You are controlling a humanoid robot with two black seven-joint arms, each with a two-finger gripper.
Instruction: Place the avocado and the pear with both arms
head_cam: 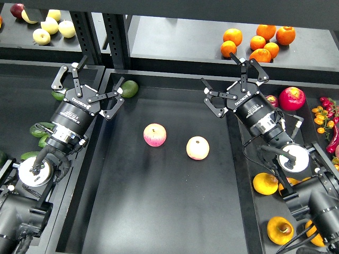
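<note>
Two empty, spread pincers, left (90, 88) and right (233, 84), above a black tray (159, 211) with two apples (154, 135).

**Black trays under a back shelf**

A matte black counter (159, 211) is split by raised dividers (241, 174) into 4 trays, left, centre, right and far right. Behind them runs a black shelf (175, 42), carried on 2 perforated metal uprights (117, 34). Even overhead light leaves soft sheen on the surfaces.
</note>
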